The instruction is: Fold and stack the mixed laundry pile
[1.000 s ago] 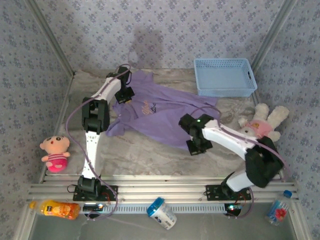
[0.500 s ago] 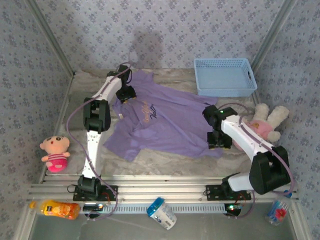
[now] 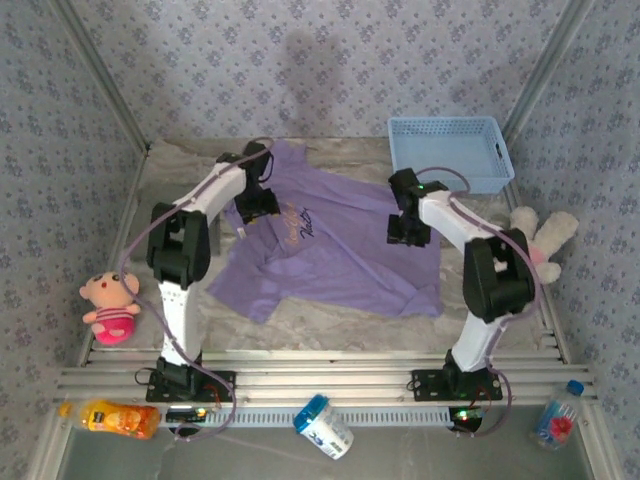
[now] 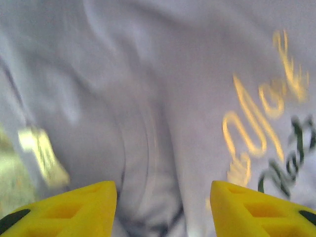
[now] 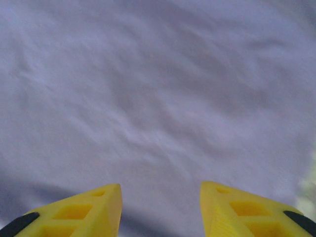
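The lavender-purple T-shirt (image 3: 340,255) of the laundry pile lies spread flat on the table, chest lettering (image 3: 292,226) facing up. My left gripper (image 3: 256,203) hovers over the collar side, open, its yellow fingers (image 4: 74,210) apart with nothing between them; the orange-and-dark lettering (image 4: 261,133) lies to their right. My right gripper (image 3: 409,229) hangs over the shirt's right part near the basket, open (image 5: 160,192), with only plain purple cloth (image 5: 158,89) below its fingertips.
A light blue lattice basket (image 3: 450,152) stands at the back right. One plush toy (image 3: 110,303) lies at the left edge and another (image 3: 540,238) at the right. Along the front rail lie an orange bottle (image 3: 120,418), a can (image 3: 325,427) and a small bottle (image 3: 556,417).
Both grippers have opened and let go of the shirt. The right arm drew the hem out to the right, then swung back toward the basket. The shirt now lies spread wider.
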Controlling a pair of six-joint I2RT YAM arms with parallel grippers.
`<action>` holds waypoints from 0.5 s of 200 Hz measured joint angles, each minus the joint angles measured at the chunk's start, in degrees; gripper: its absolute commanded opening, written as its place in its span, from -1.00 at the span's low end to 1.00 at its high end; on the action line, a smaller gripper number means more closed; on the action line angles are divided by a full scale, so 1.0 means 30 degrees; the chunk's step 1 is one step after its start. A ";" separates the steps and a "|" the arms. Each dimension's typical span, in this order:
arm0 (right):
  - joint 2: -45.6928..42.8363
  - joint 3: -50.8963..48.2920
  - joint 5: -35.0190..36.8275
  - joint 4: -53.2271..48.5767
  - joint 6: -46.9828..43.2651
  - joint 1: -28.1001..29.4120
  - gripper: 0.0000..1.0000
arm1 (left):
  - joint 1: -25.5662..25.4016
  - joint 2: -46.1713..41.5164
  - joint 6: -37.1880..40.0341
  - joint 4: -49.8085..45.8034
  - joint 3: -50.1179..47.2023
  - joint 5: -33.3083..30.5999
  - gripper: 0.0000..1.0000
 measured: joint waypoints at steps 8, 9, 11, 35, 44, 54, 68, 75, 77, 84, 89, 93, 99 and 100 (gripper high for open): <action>0.0969 0.0874 -0.0189 0.0321 -0.0007 0.0313 -0.06 | -0.0401 -0.1246 -0.0255 0.0284 -0.1588 -0.0102 -0.02; 0.1042 0.0947 -0.0211 0.0357 -0.0007 0.0335 -0.05 | -0.0430 -0.1326 -0.0284 0.0313 -0.1719 -0.0109 -0.03; 0.1253 0.1173 -0.0211 0.0452 -0.0015 0.0408 -0.05 | -0.0503 -0.1588 -0.0306 0.0372 -0.2113 -0.0182 -0.05; 0.3534 0.3570 -0.0772 0.1501 0.0007 0.1304 -0.05 | -0.1122 -0.4255 -0.1275 0.1144 -0.6448 -0.0692 -0.31; 0.4189 0.4255 -0.0962 0.1829 0.0044 0.1574 -0.05 | -0.1253 -0.4911 -0.1559 0.1341 -0.7956 -0.1013 -0.34; 0.4852 0.4830 -0.1173 0.2200 0.0233 0.1785 -0.05 | -0.1370 -0.5384 -0.1996 0.1581 -0.9289 -0.1275 -0.37; 0.5727 0.5435 -0.1450 0.2521 0.0685 0.1902 -0.05 | -0.1494 -0.5763 -0.2616 0.1989 -1.0885 -0.1676 -0.41; 0.6171 0.5734 -0.1596 0.2594 0.0867 0.1894 -0.05 | -0.1552 -0.5821 -0.2951 0.2186 -1.1526 -0.1858 -0.43; 0.6317 0.5836 -0.1632 0.2586 0.0918 0.1887 -0.05 | -0.1574 -0.5821 -0.2980 0.2215 -1.1621 -0.1894 -0.44; 0.6739 0.6113 -0.1698 0.2645 0.1122 0.1851 -0.05 | -0.1588 -0.5821 -0.3264 0.2361 -1.2094 -0.2113 -0.46; 0.7023 0.6368 -0.1661 0.2594 0.1260 0.1821 -0.05 | -0.1603 -0.5821 -0.3475 0.2390 -1.2298 -0.2251 -0.46; 0.7111 0.6579 -0.1690 0.2535 0.1370 0.1785 -0.05 | -0.1603 -0.5909 -0.3563 0.2390 -1.2349 -0.2324 -0.47; 0.7184 0.6849 -0.1770 0.2586 0.1552 0.1734 -0.05 | -0.1617 -0.6025 -0.3789 0.2499 -1.2458 -0.2463 -0.48; 0.7206 0.6907 -0.1778 0.2623 0.1588 0.1719 -0.05 | -0.1617 -0.6033 -0.3832 0.2528 -1.2495 -0.2484 -0.48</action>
